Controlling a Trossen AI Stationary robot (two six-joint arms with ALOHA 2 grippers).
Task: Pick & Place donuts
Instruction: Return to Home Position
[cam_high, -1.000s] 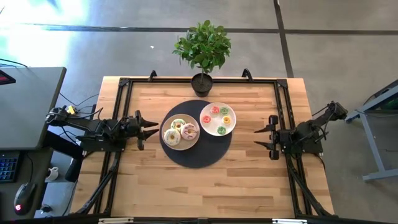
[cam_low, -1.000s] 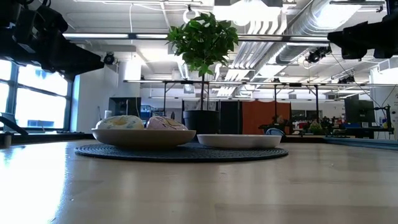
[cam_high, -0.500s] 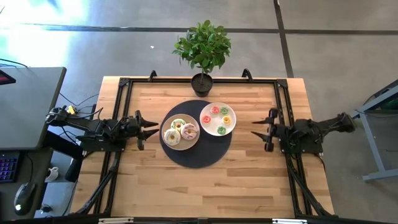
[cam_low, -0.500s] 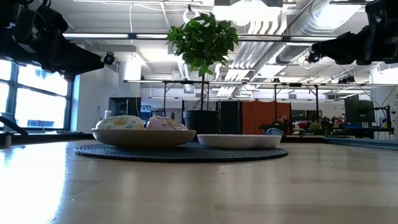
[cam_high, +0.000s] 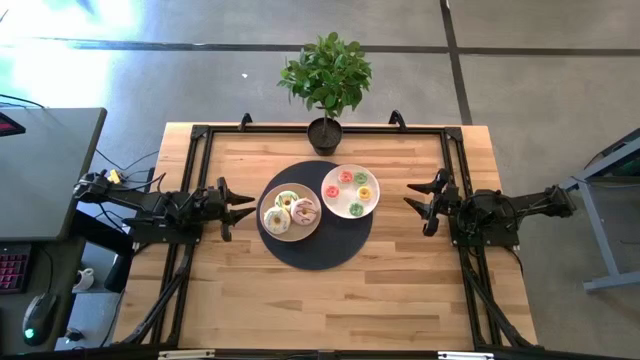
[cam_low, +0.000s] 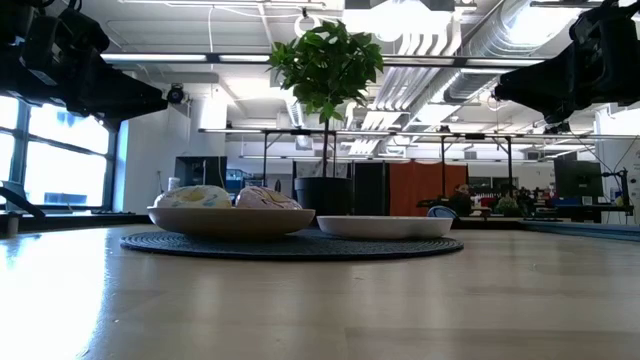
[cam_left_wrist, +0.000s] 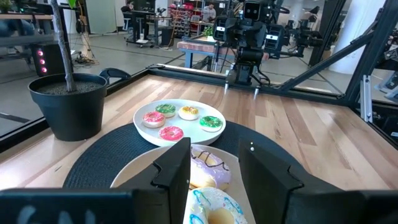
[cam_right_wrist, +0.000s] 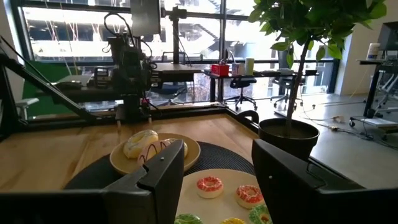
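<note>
- Likely light, stiff small toy ring donuts (cam_high: 304, 210), plated on the round dark mat (cam_high: 318, 255); pinch across a ring.
- Left gripper (cam_high: 243, 205), right gripper (cam_high: 412, 197) flank the mat, fingers apart, empty.

Table (cam_high: 300, 295): pale wood in glued strips, grain visible, smooth, soft sheen in the low view.
Frame (cam_high: 400, 127) along its edges: black metal bars, matt.
Round mat (cam_low: 290, 245): dark, woven, ribbed surface.
White plate (cam_left_wrist: 186, 126): smooth, slightly glossy.
Tan plate (cam_right_wrist: 118, 163): smooth, duller.
Donuts (cam_left_wrist: 211, 122): plastic look, shiny icing.
Pot (cam_left_wrist: 71, 109): black, matt, plastic look; soil inside rough.
Left gripper (cam_left_wrist: 214, 149): fingers dark, matt, hard plastic look.
Floor (cam_high: 150, 85): grey, polished, patches of glare.
</note>
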